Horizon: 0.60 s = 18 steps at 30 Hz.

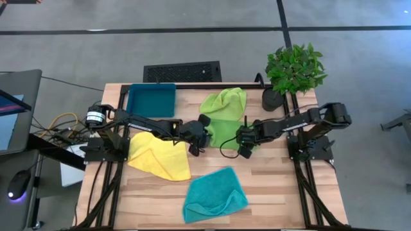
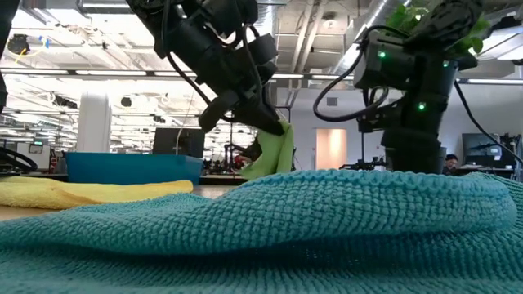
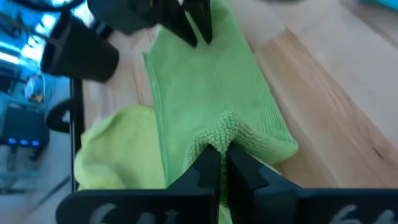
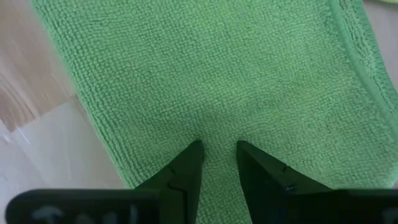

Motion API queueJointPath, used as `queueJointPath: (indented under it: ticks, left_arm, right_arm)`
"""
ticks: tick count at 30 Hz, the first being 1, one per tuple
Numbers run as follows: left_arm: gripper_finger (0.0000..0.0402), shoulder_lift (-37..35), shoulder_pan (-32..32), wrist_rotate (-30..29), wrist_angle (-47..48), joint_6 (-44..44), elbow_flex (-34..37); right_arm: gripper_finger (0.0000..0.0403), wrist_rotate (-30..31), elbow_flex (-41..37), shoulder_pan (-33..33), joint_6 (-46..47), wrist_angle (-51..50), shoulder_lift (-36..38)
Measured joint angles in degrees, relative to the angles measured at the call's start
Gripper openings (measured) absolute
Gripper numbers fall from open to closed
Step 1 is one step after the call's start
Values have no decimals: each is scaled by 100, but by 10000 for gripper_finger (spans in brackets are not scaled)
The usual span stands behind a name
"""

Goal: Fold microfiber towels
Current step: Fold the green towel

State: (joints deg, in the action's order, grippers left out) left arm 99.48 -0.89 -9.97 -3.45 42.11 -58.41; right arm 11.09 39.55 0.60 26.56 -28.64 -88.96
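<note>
A lime green towel (image 1: 225, 133) lies at the table's middle, between my two grippers. My left gripper (image 1: 198, 140) is shut on its left end, and my right gripper (image 1: 244, 146) is part open over its right end. A second lime green towel (image 1: 225, 101) lies crumpled just behind it. A yellow towel (image 1: 158, 155) lies at the left and a teal towel (image 1: 215, 196) lies crumpled at the near edge. In the low view the teal towel (image 2: 270, 237) hides my right gripper's fingertips. My left gripper pinches a bunched-up fold at the towel's left end (image 3: 222, 126) between its two fingers, slanting down from the table's left. That end is raised off the table and hangs below the fingers (image 2: 274, 151); the rest lies on the wood. My right gripper has the towel's right end (image 4: 219, 134) beneath its two parted fingertips, which point down at the cloth from above. Cloth lies below the empty gap between them. One layer or several, I cannot tell. The cloth around the fingers lies flat on the table.
A dark-teal tray (image 1: 151, 101) stands at the far left. A potted plant (image 1: 293, 69) stands at the far right corner. Bare wood shows at the near left and near right of the teal towel. A keyboard-like dark grille (image 1: 182, 72) lies beyond the far edge.
</note>
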Motion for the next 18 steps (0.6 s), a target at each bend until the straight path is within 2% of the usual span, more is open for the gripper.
queueJointPath:
  ticks: [7, 13, 18]
  left_arm:
    - [0, -1, 0, 83, -59, 85, -3]
    - [0, -4, 21, -487, 165, 73, -6]
    - [0, -4, 86, -490, 143, 113, -175]
  right_arm:
    - [119, -121, -30, 4, -6, 43, 195]
    - [118, -206, -24, 13, -6, 93, 373]
    - [118, -226, -20, 15, -6, 221, 100]
